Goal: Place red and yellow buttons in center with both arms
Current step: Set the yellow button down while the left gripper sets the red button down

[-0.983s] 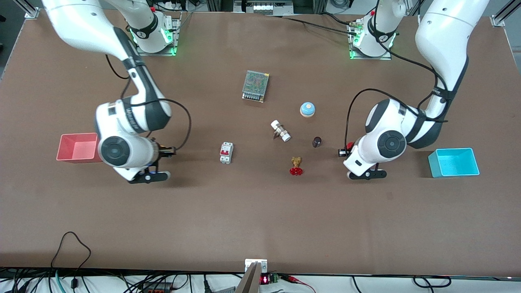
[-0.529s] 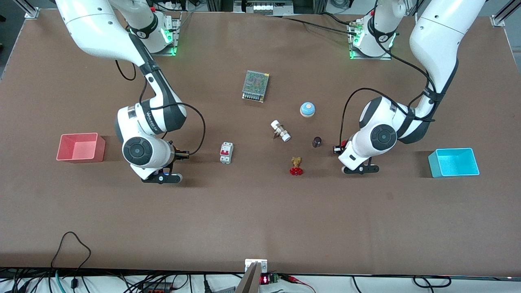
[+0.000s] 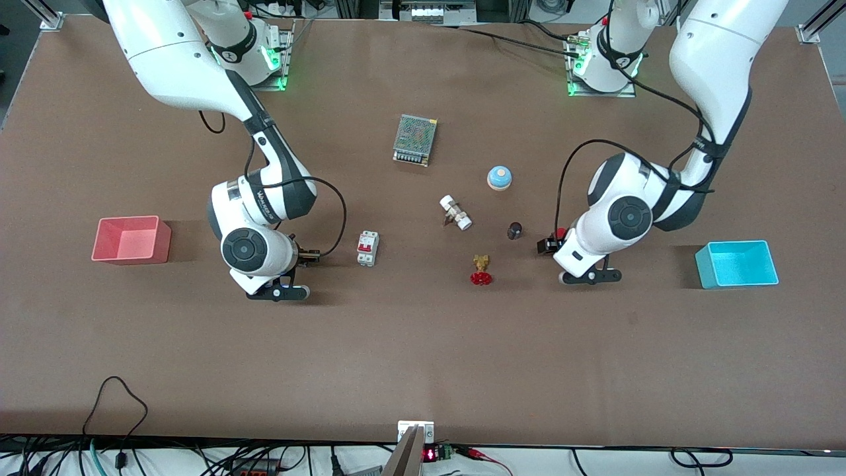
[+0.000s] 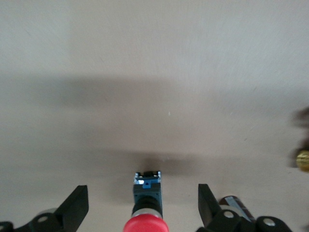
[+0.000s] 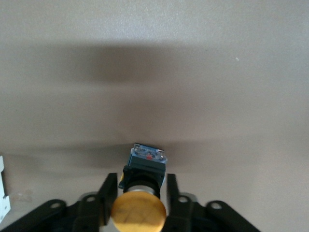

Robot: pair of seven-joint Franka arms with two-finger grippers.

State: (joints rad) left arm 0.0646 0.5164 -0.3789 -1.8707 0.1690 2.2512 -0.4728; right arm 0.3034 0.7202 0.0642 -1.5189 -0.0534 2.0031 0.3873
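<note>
Right gripper point(image 5: 140, 191) is clamped on the yellow button point(image 5: 140, 205), hanging over the table point(image 3: 423, 357) just beside the red-and-white circuit breaker point(image 3: 367, 248), toward the right arm's end. Left gripper point(image 4: 143, 205) has its fingers spread wide around the red button point(image 4: 146, 223), well apart from that breaker.

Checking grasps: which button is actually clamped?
The yellow button, pinched in the right end effector; the red button is untouched between the left end effector's spread fingers.
</note>
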